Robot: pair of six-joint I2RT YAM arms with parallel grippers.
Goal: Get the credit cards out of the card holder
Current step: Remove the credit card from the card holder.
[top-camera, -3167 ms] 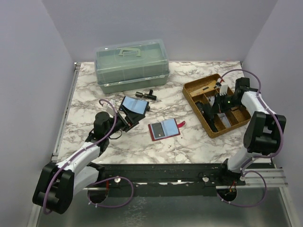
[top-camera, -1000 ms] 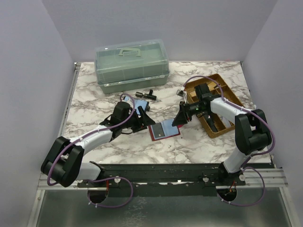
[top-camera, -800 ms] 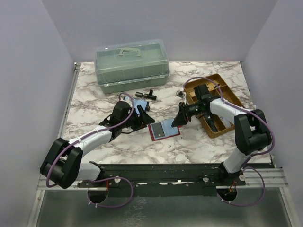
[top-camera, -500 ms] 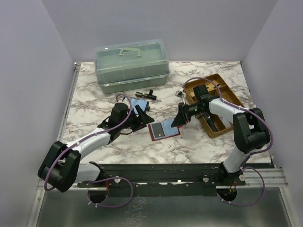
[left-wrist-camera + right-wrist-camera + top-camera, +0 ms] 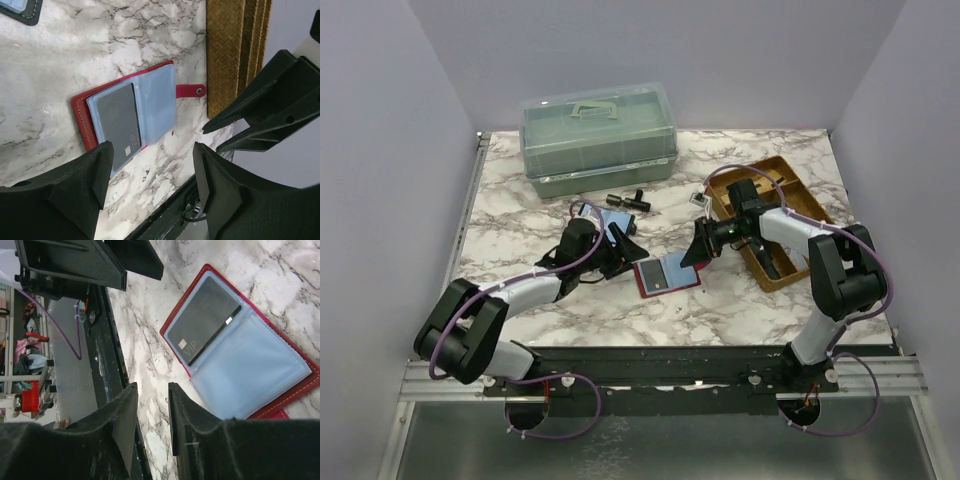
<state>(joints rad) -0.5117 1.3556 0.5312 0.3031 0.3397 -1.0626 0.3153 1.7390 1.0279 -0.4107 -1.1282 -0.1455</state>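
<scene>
The red card holder (image 5: 668, 272) lies open and flat on the marble table, its red tab (image 5: 190, 91) pointing at the tray. A dark grey credit card (image 5: 120, 125) marked VIP sits in one clear pocket, also seen in the right wrist view (image 5: 205, 325). The other pocket (image 5: 250, 367) looks pale blue; I cannot tell if it holds a card. My left gripper (image 5: 625, 243) is open wide and empty, just left of the holder (image 5: 135, 112). My right gripper (image 5: 692, 255) hovers at the holder's right edge (image 5: 240, 355), with a narrow gap and empty.
A dark-edged blue folding case (image 5: 610, 218) lies behind the left gripper. A green lidded box (image 5: 598, 138) stands at the back. A wooden divided tray (image 5: 790, 165) is at the right. A small black part (image 5: 628, 201) lies between the box and the case.
The right arm swung from the tray over to the holder's right edge. The left arm moved from the blue case toward the holder's left side. In the last second both only edged closer.
</scene>
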